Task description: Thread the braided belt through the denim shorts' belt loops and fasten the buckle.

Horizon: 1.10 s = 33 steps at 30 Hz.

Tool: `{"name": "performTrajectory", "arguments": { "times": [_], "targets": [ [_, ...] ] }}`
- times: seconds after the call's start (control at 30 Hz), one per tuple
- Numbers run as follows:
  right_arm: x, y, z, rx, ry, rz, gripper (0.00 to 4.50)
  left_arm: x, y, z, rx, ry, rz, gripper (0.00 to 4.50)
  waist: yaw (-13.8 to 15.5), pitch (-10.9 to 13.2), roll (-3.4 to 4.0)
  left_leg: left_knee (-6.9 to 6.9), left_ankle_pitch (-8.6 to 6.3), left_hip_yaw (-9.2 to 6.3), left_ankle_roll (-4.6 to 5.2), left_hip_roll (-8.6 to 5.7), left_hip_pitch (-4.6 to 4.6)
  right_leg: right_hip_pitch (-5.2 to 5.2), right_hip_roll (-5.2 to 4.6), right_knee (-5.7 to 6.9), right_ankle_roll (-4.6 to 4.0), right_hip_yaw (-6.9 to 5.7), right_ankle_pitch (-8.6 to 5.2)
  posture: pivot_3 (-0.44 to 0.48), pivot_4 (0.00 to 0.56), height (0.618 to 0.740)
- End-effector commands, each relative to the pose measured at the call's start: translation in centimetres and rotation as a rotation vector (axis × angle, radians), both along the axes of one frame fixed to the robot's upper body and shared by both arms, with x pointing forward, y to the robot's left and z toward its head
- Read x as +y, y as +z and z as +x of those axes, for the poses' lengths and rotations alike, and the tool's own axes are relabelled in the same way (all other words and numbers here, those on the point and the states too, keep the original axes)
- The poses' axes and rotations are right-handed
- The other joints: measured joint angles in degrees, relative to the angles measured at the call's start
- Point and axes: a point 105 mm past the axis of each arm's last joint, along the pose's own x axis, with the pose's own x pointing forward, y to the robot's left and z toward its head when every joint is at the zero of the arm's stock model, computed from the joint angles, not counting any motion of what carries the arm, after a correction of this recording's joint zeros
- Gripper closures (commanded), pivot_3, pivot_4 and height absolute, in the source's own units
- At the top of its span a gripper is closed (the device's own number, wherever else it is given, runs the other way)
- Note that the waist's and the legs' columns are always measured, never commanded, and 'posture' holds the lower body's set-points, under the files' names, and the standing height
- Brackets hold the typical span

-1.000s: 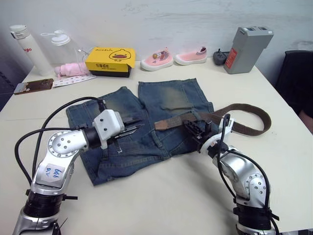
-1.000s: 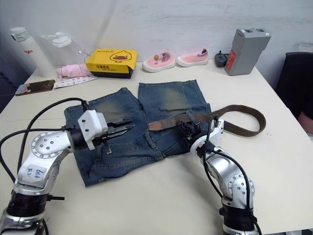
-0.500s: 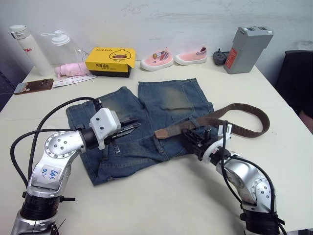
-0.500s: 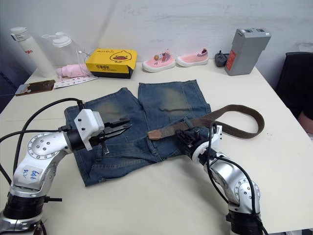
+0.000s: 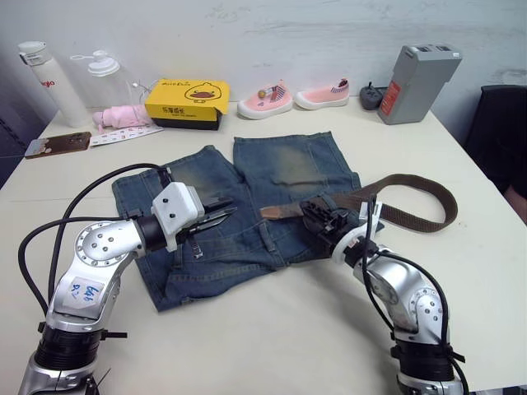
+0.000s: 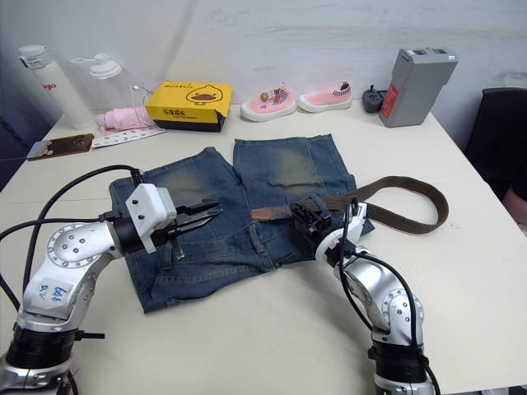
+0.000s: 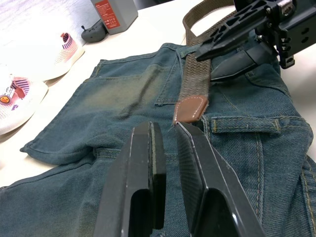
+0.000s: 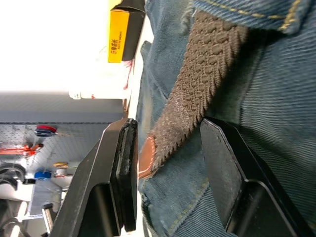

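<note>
The denim shorts point(image 5: 247, 193) lie flat in the middle of the table. The braided belt point(image 5: 412, 183) curves in a loop on the right and runs left across the waistband to its leather tip point(image 5: 276, 212). It passes under a denim belt loop point(image 8: 247, 15); another belt loop point(image 7: 244, 124) lies just past the tip. My right gripper point(image 5: 317, 216) is open and straddles the belt point(image 8: 197, 89) near the tip, with one finger point(image 8: 123, 182) on each side. My left gripper point(image 5: 218, 210) hovers over the shorts left of the tip point(image 7: 190, 108), open by a narrow gap and holding nothing. The buckle is hidden.
Along the back edge stand two bottles point(image 5: 51, 74), a pink cloth point(image 5: 119, 117), a yellow box point(image 5: 186, 100), two pink shoes point(image 5: 265, 100) and a grey device point(image 5: 418, 72). A phone point(image 5: 56, 145) lies at the far left. A dark chair point(image 5: 502, 123) stands beyond the right edge.
My right gripper dipped toward the front edge, then came back up, ending slightly further left along the belt. The left gripper has barely moved.
</note>
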Motion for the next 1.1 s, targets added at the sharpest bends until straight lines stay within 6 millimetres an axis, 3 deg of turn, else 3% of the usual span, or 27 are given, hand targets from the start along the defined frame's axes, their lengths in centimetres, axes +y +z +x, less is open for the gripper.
{"name": "performTrajectory", "arguments": {
  "times": [0.03, 0.47, 0.97, 1.1],
  "targets": [
    [-0.1, 0.8, 0.3, -0.037, -0.019, 0.02, 2.39, -0.3, 1.1, -0.2, -0.06, -0.009, 0.003, 3.74, 0.0, 0.01, 0.01, 0.0, 0.0, 0.0, 0.0, 0.0, 0.0, 0.0, 0.0, 0.0, 0.0, 0.0, 0.0, 0.0, 0.15, 0.618],
    [0.4, -1.0, -0.2, 0.026, -0.009, 0.005, 2.39, -0.2, 1.1, -0.3, -0.062, -0.005, 0.013, 3.74, -0.03, -0.05, -0.07, 0.0, -0.01, -0.01, -0.01, -0.01, 0.03, -0.08, 0.0, 0.28, -0.01, 0.02, 0.0, 0.0, 0.15, 0.618],
    [-0.1, -1.8, 2.3, 0.07, -0.105, -0.024, 2.39, -0.3, 1.1, -0.5, -0.064, -0.004, 0.012, 3.74, -0.86, -0.08, -0.09, 0.0, -0.02, -0.04, -0.01, 0.0, 0.14, -0.22, 0.0, 0.56, -0.01, 0.03, 0.0, 0.0, 0.15, 0.618],
    [0.1, -1.8, 2.2, 0.072, -0.109, -0.025, 4.18, -0.3, 1.0, -0.6, -0.063, -0.002, 0.013, 3.74, -0.92, -0.14, -0.09, 0.0, -0.02, -0.02, -0.01, 0.0, 0.17, -0.45, 0.0, 0.62, -0.01, 0.05, 0.0, 0.0, 0.15, 0.618]
  ]
}}
